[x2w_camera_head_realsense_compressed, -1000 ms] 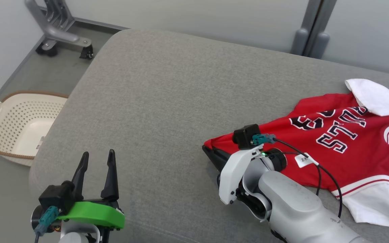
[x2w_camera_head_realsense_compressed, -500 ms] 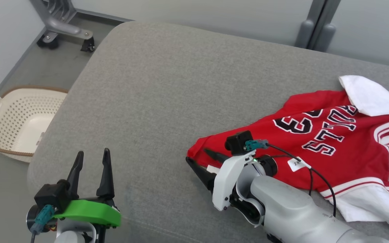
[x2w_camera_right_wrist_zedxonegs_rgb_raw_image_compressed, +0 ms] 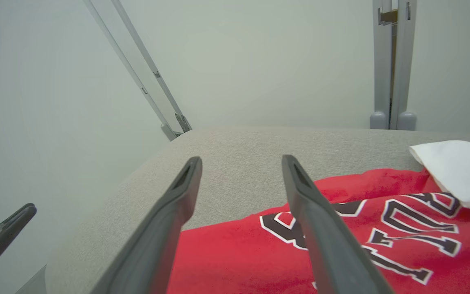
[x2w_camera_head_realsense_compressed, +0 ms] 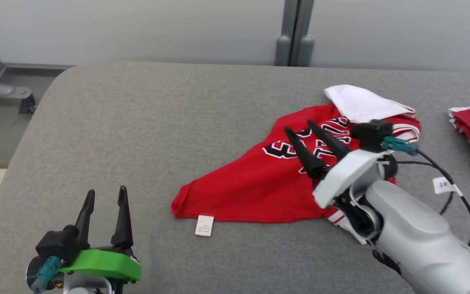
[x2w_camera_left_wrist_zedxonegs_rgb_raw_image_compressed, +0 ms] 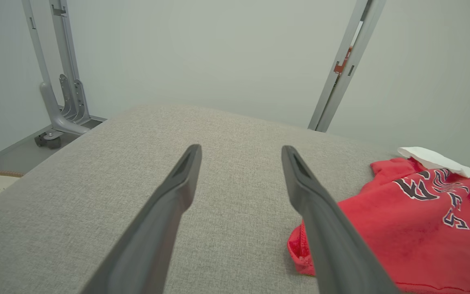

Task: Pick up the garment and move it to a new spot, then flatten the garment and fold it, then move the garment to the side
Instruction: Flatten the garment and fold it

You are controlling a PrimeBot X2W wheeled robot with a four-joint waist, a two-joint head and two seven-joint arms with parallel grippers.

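Expect a light, limp jersey (x2w_camera_head_realsense_compressed: 255,185); pinch its 8 o'clock corner. Your left fingers (x2w_camera_head_realsense_compressed: 121,216) and right fingers (x2w_camera_head_realsense_compressed: 302,152) stand open.

Soft, even, diffuse light fills every view; shadows under the garment (x2w_camera_head_realsense_compressed: 251,183) are faint, and nothing glares. The head view is sharp. In both wide-angle wrist views the near fingers (x2w_camera_left_wrist_zedxonegs_rgb_raw_image_compressed: 157,228) blur, and the wall posts (x2w_camera_left_wrist_zedxonegs_rgb_raw_image_compressed: 343,69) lean towards the edges.
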